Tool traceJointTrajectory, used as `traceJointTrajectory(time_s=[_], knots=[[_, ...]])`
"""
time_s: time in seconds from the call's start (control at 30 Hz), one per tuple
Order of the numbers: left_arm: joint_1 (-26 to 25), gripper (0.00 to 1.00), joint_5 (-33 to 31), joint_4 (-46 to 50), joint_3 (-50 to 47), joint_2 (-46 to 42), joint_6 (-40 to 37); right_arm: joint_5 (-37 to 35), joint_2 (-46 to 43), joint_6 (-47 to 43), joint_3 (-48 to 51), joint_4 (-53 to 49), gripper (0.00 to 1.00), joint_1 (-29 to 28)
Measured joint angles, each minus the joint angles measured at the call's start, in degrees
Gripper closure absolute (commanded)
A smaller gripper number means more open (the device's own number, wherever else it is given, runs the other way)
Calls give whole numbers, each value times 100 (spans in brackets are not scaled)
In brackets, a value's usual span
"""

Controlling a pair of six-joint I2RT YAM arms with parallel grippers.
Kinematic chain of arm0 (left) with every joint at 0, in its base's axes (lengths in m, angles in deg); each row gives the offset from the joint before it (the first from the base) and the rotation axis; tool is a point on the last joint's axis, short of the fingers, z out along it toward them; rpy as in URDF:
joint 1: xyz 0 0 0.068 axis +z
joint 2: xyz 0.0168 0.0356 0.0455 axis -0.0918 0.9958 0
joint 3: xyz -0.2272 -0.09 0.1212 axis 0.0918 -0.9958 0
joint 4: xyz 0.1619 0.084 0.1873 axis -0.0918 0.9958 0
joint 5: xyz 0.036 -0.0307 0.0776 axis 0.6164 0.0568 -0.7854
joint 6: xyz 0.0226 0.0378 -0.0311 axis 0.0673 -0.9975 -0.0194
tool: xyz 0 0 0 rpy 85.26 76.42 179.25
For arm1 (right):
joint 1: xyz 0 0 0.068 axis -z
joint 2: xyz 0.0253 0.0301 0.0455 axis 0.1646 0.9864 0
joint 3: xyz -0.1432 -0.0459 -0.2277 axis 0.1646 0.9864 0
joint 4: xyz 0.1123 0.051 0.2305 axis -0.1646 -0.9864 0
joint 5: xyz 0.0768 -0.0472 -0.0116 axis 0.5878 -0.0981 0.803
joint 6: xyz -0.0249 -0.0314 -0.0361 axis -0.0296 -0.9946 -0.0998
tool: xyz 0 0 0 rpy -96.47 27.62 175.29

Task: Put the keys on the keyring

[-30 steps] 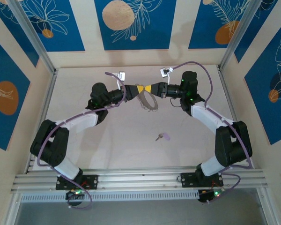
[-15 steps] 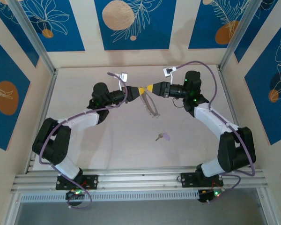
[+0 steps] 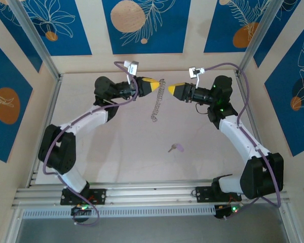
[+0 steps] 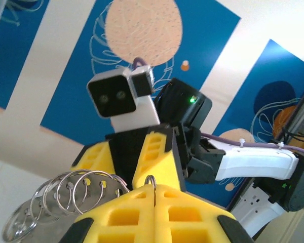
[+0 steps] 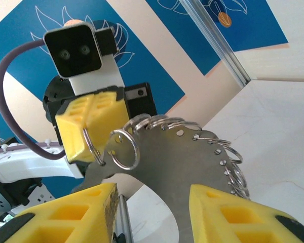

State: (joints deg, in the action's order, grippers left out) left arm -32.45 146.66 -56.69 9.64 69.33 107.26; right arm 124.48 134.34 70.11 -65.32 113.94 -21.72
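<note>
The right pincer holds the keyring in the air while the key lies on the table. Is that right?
Not quite: it is the left pincer, shut on one small ring of the keyring, as the right wrist view shows; the right pincer is open. The key lies on the table.

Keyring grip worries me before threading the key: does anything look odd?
Yes. The keyring dangles in the air from the left gripper, pinched by just one small loop at its edge; the right gripper is open.
</note>
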Motion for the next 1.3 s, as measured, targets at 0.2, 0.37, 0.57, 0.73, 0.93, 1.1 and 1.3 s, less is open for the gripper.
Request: traceJointTrajectory(time_s=[0.2,0.37,0.57,0.73,0.93,1.1,1.3], knots=[[55,100,195,-647,457,599,651,-24,-221,-44,0,87,60,0],[61,100,243,-778,476,774,876,-66,-494,-114,4,114,61,0],[72,100,262,-876,494,780,962,-68,-431,-125,-2,173,63,-37],[72,100,264,-914,529,780,1014,-85,-155,-101,-28,260,66,-101],[72,100,264,-914,529,780,1023,-133,-28,-76,-175,289,67,-243],[72,100,267,-918,529,778,1025,-175,15,-79,-306,339,67,-345],[83,100,289,-920,529,778,1047,-221,197,-83,-385,387,70,-372]])
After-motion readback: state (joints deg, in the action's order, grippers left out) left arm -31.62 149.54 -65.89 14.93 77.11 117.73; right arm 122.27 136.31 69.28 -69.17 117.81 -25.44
